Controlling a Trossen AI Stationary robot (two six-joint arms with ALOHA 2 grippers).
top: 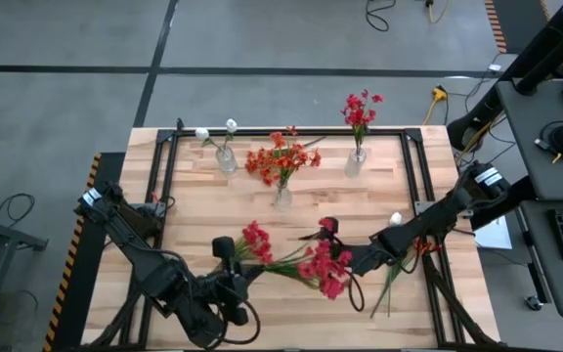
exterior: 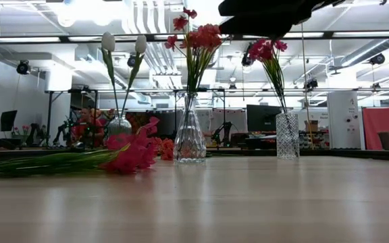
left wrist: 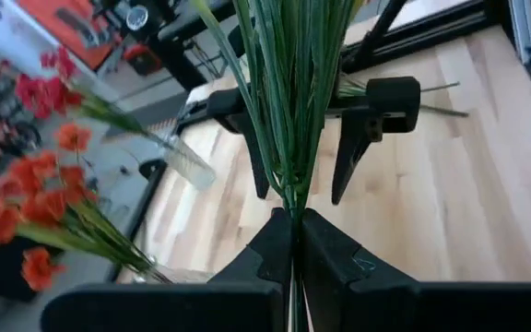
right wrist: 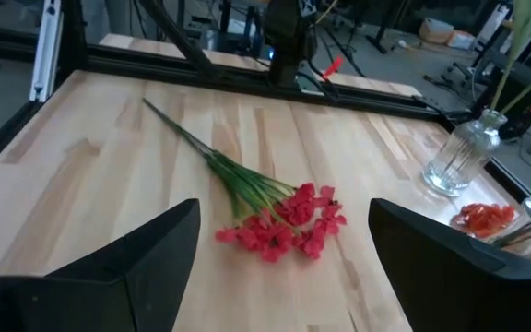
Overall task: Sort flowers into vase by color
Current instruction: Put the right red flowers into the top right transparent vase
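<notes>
High view: the wooden counter (top: 203,196) is carrying three glass vases along its far side, the left vase (top: 226,159) holding white flowers (top: 217,128), the middle vase (top: 282,195) orange flowers (top: 280,156), the right vase (top: 356,162) red flowers (top: 360,110). Near the front, the left pincer (top: 231,260) is gripping, fully closed, the green stems of a red spray (top: 256,241). The right pincer (top: 353,260) is hanging wide open, holding nothing, just beside another red spray (right wrist: 279,219) lying flat on the counter.

Red flowers (top: 323,272) flat mid-table; stems clamped upright in left gripper (left wrist: 295,242)
</notes>
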